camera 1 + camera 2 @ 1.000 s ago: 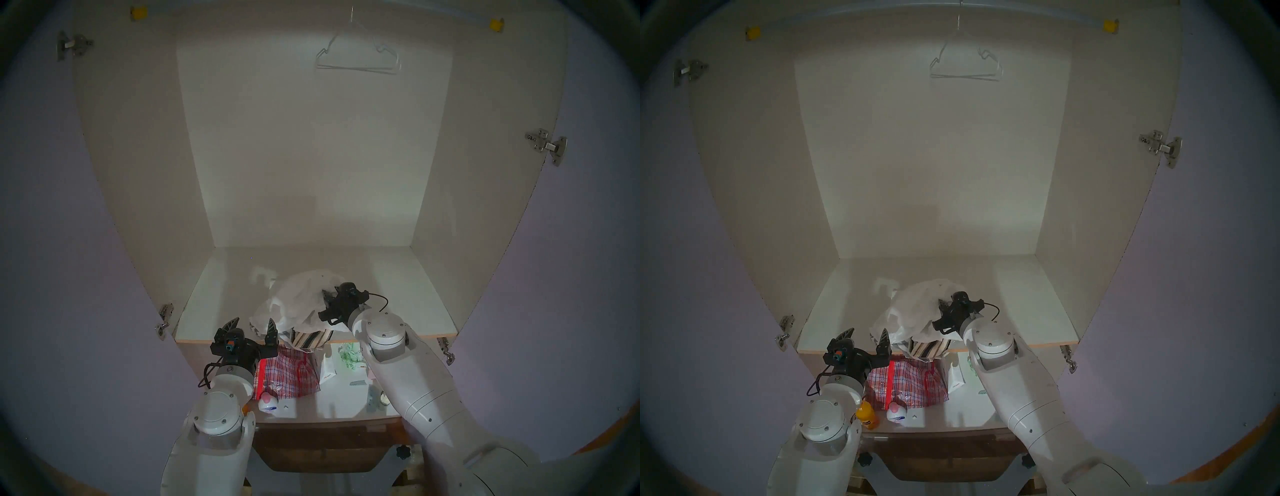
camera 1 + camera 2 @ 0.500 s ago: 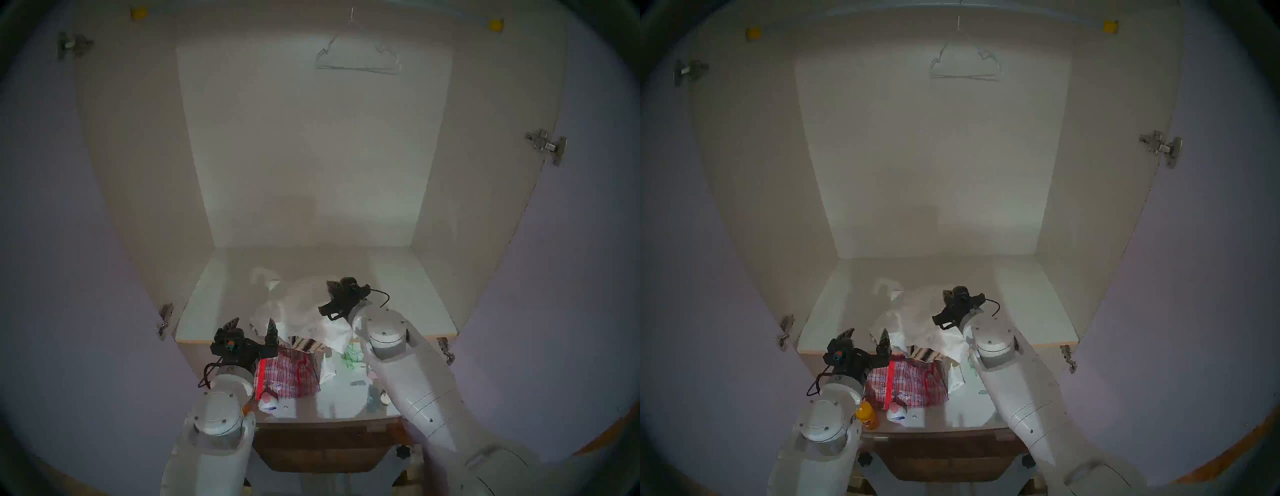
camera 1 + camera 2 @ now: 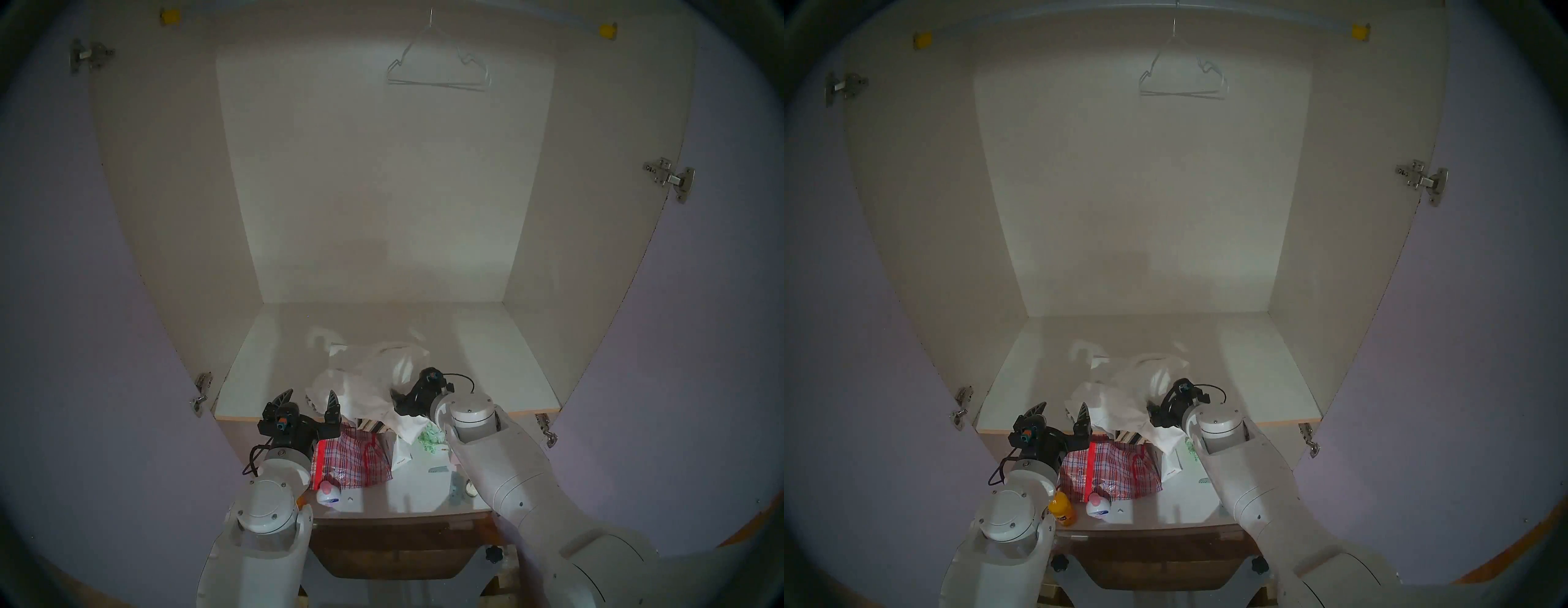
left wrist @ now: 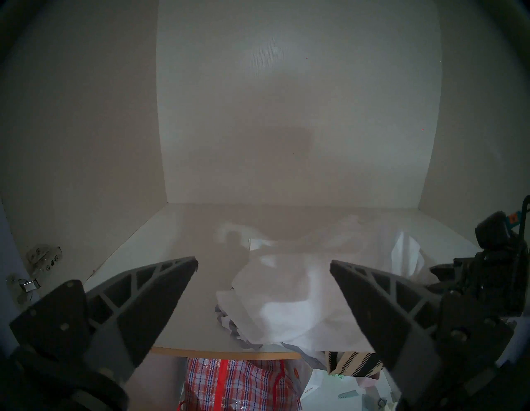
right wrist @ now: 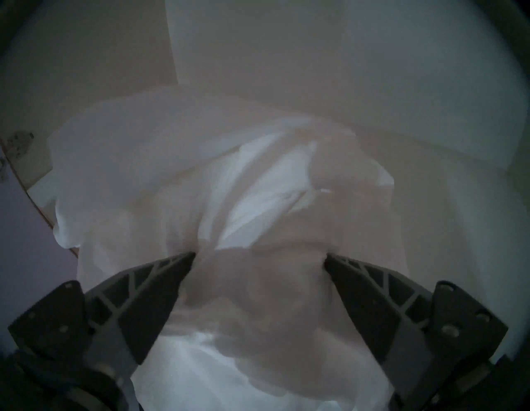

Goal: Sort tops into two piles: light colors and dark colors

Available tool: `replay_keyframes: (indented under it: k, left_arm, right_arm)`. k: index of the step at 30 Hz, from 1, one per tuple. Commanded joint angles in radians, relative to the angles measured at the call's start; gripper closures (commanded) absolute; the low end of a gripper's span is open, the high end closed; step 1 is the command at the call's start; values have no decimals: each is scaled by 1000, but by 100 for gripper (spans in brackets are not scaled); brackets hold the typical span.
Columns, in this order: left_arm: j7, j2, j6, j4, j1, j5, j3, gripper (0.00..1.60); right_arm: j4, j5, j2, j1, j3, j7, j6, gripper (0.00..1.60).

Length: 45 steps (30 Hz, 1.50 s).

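Since a second ago, the right hand (image 3: pixel 396 401) has dropped from the raised crest of the white top (image 3: pixel 369 382) down to its near edge, and the cloth it held aloft has sunk into a low heap; the left hand (image 3: pixel 307 401) has stayed put.

At nine o'clock in the head view, the left hand hovers over the front edge of the shelf (image 3: pixel 263 373), fingers spread wide with nothing between them. Its wrist view shows the white top (image 4: pixel 286 301) lying between and beyond the two fingers (image 4: pixel 160 287), untouched.

At the centre, the white top lies crumpled on the shelf, from the middle out to the front lip. A grey-striped top (image 4: pixel 229 321) peeks from under its left edge. A cream top with black stripes (image 3: pixel 373 425) hangs over the lip beneath the white one, so all three garments form one heap. Just below, on the tabletop (image 3: pixel 407 496), sits a red checked bag (image 3: pixel 352 460), with a pink-capped bottle (image 3: pixel 329 494) at its six o'clock.

Toward three o'clock, the right hand points into the near right side of the heap. Its wrist view shows the fingers (image 5: pixel 160 290) spread, their tips pressed into folds of the white top (image 5: pixel 258 287) bunched between them but not pinching it.
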Motion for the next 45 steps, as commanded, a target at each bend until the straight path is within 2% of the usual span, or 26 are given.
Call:
replay_keyframes:
  k: [1, 3, 4, 9, 10, 11, 12, 22, 24, 30, 33, 34, 36, 45]
  left_arm:
    - [-4, 0, -6, -25, -8, -2, 3, 0]
    - [-4, 0, -6, -25, -8, -2, 3, 0]
    - [-4, 0, -6, -25, -8, -2, 3, 0]
    - [-3, 0, -6, -25, -8, -2, 3, 0]
    - [-3, 0, -6, -25, -9, -2, 3, 0]
    - [-3, 0, -6, -24, -9, -1, 3, 0]
    - [-3, 0, -6, -25, -8, -2, 3, 0]
    - [-3, 0, -6, -24, -9, -1, 3, 0]
    - [-3, 0, -7, -23, -9, -1, 3, 0]
    - [-3, 0, -7, -24, -9, -1, 3, 0]
    - [-3, 0, -6, -25, -8, -2, 3, 0]
    - [-3, 0, -6, -26, -8, -2, 3, 0]
    - [-4, 0, -6, -26, -8, -2, 3, 0]
    - [-4, 0, -6, -26, -8, -2, 3, 0]
  right_arm:
    - [-89, -9, -8, 5, -11, -1, -92, 160]
    - [-132, -18, 0, -8, -17, -7, -126, 159]
    - [-149, -18, 1, -14, -16, -10, -132, 154]
    - [-226, -10, 6, -30, -3, -9, -134, 158]
    - [-249, -12, 6, -35, 0, -15, -131, 147]
    - [-258, -9, 4, -34, 3, -17, -129, 144]
    - [-279, -9, 5, -40, 6, -20, -122, 160]
    - [-356, -26, -14, -4, 41, -101, -124, 160]
    - [-357, -27, -17, 7, 48, -109, -121, 160]
    - [-315, -26, -30, 107, 132, -179, -118, 160]
    - [-297, -39, -30, 134, 158, -206, -123, 160]
    - [-269, -42, -27, 161, 192, -234, -114, 160]
    - [-231, -48, -19, 185, 213, -253, -116, 160]
    - [-99, -79, 14, 235, 314, -317, -163, 160]
